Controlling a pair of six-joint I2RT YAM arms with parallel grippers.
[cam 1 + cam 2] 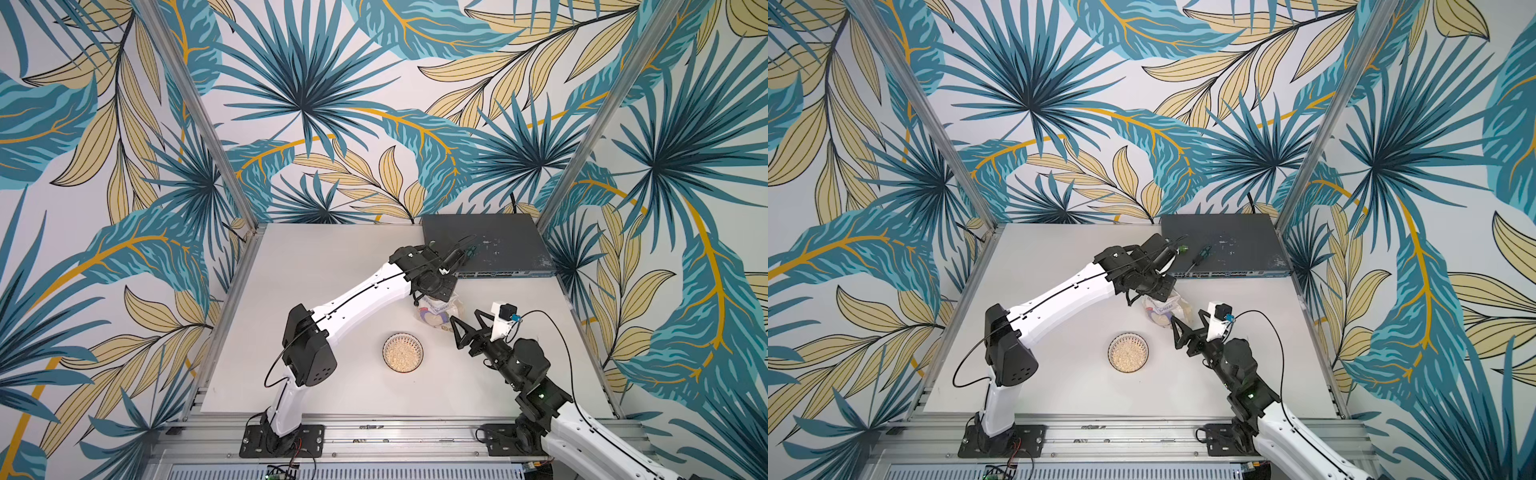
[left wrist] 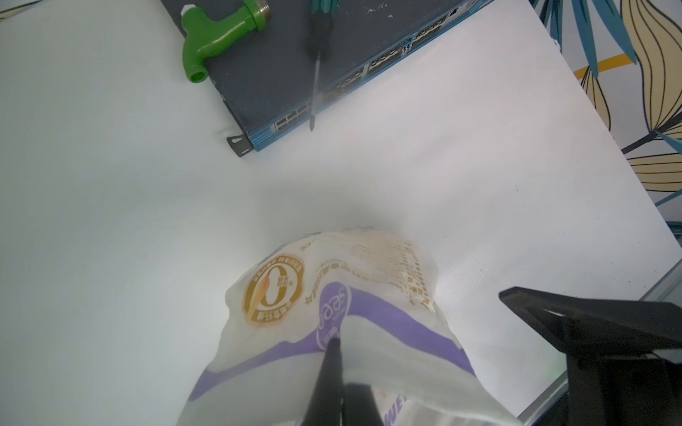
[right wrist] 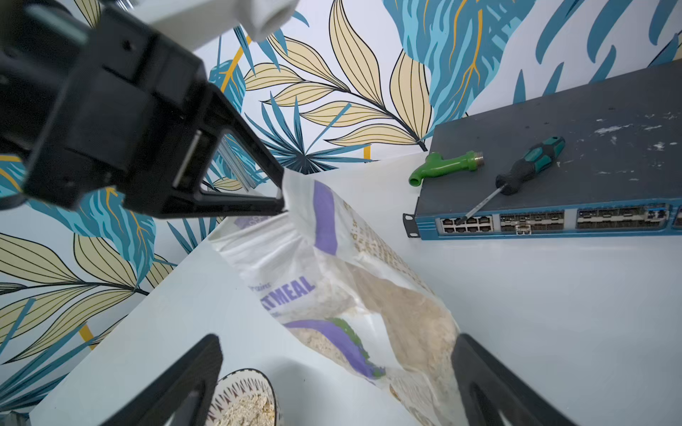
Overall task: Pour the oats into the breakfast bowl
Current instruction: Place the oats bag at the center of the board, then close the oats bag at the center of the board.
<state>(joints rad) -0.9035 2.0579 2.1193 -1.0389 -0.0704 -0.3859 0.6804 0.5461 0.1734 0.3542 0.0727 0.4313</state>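
The flat white table (image 1: pixel 316 270) carries a dark grey network switch (image 1: pixel 490 241) at its far right corner. Next in size, the clear crinkly plastic bag (image 3: pixel 332 280) with a purple-and-white oatmeal label hangs tilted from the left gripper (image 3: pixel 282 199), whose jaws are pinched tight on the bag's top edge. The bag's lower end, heavy with pale beige oats (image 3: pixel 406 317), sits low between the switch and the bowl; whether it touches the table I cannot tell. The right gripper (image 1: pixel 465 316) has its jaws spread wide beside that lower end, gripping nothing. Near the table's middle, apart from the bag, stands the small round white bowl (image 1: pixel 384 353) with a dark lattice pattern, filled nearly across with flakes. Smallest, a green-and-black-handled screwdriver (image 3: pixel 527 166) and a green plastic tap fitting (image 3: pixel 443 168) lie on the switch.

By the look of it the pour is done — a serving is in the bowl, and no spill shows on the table. What seems left is to set the bag down and let go. Whether more oats are wanted cannot be told.
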